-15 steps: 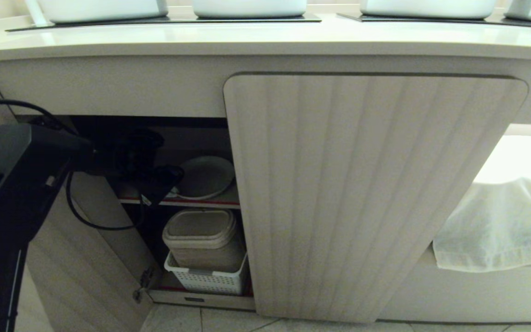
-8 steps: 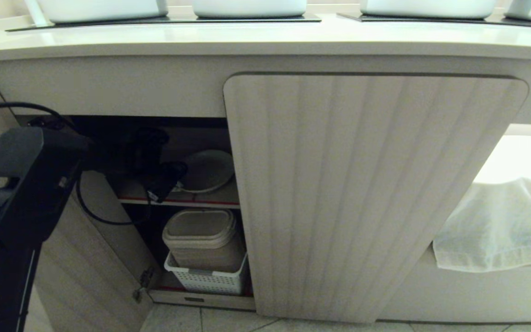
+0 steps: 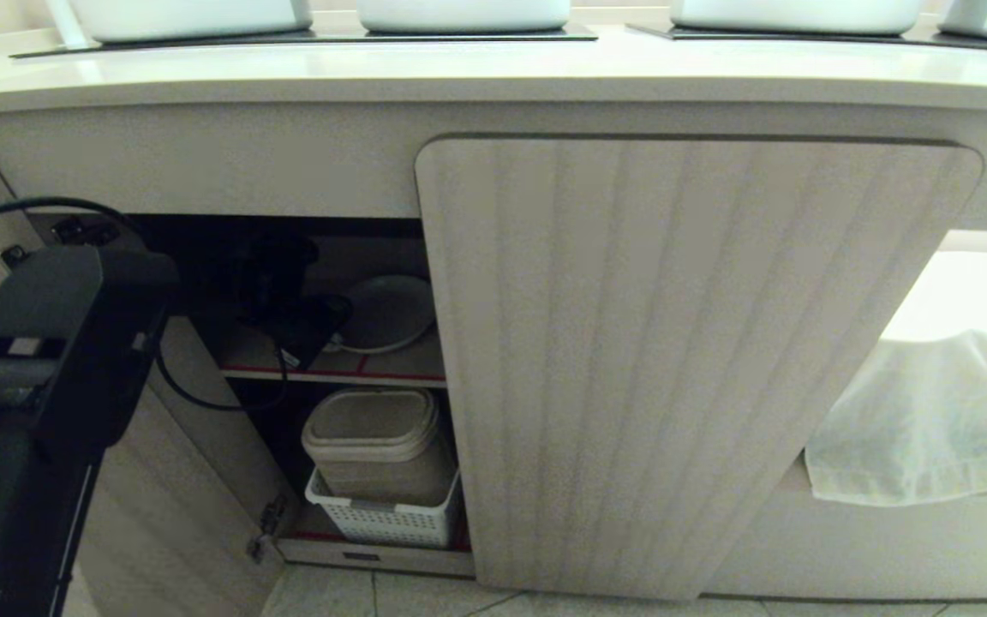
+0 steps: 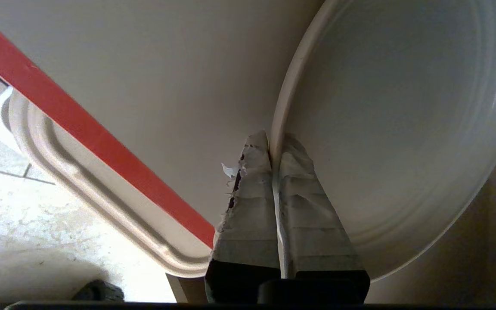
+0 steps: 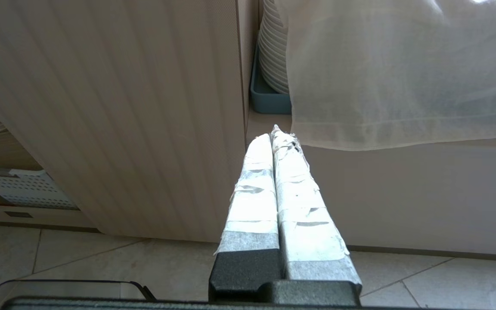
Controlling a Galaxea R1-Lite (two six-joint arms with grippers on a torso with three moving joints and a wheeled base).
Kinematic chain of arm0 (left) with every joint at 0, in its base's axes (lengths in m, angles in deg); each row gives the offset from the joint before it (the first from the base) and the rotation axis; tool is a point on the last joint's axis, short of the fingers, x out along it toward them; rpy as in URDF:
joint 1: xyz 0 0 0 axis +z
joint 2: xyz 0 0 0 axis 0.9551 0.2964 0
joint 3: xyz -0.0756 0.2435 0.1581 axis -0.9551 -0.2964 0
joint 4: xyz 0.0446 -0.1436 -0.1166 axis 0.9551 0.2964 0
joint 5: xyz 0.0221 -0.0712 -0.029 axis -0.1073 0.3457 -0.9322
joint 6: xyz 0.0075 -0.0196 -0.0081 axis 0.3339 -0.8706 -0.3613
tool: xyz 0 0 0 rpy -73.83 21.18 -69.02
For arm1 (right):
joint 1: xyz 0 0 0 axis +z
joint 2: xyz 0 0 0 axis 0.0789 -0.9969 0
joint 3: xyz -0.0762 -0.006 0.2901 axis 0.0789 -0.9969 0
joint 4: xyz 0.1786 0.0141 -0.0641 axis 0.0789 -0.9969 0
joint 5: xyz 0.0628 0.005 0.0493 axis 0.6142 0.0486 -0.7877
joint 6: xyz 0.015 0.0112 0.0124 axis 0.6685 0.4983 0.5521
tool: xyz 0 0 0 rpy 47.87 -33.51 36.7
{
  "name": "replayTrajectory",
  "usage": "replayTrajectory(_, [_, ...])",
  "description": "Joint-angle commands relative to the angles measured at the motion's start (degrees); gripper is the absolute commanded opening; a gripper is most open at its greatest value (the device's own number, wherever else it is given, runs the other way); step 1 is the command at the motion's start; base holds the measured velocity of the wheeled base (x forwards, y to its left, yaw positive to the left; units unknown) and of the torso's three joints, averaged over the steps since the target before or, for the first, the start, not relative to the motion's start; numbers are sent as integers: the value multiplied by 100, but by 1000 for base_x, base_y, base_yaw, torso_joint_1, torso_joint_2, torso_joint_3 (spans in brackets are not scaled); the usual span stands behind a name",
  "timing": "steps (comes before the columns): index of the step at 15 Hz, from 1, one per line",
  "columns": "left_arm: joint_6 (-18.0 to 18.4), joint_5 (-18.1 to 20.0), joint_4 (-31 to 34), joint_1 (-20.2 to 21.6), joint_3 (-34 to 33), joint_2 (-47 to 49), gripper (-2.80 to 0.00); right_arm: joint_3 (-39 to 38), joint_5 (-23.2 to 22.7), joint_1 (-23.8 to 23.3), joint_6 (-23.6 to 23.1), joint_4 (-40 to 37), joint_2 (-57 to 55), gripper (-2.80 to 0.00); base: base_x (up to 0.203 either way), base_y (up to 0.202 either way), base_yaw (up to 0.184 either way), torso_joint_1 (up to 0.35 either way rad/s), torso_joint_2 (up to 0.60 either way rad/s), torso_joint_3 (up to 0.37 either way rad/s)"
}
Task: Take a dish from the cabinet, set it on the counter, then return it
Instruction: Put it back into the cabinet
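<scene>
Two taped fingers of my left gripper (image 4: pixel 274 146) are clenched on the rim of the dish (image 4: pixel 403 120), at about seven o'clock of its circle. It sits on the red-edged shelf (image 3: pixel 331 374) inside the cabinet (image 3: pixel 682 360). It is stiff, smooth and probably fragile. Room around looks tight. My right gripper (image 5: pixel 276 137) is closed and empty.

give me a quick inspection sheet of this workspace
surface: counter carries white tubs on black panels
job's things: dish on the red-edged shelf inside the open cabinet
clutter: lidded bin in a white basket below; white cloth at right
end effectors: left end effector shut on the dish rim; right end effector shut, empty, parked near the floor
cables: black cable loops off the left arm
surroundings: tiled floor
</scene>
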Motion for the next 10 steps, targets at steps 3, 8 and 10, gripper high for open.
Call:
replayTrajectory(3, [-31,-36,7,-7,96,111,-280,-1,0,1,1,2,1,-280,0,0,0,0,0,0])
replayTrajectory(8, [-16,-61,16,-15,130,138,-280,-1,0,1,1,2,1,-280,0,0,0,0,0,0])
replayTrajectory(10, [-1,-54,15,-51,130,138,-280,-1,0,1,1,2,1,-280,0,0,0,0,0,0])
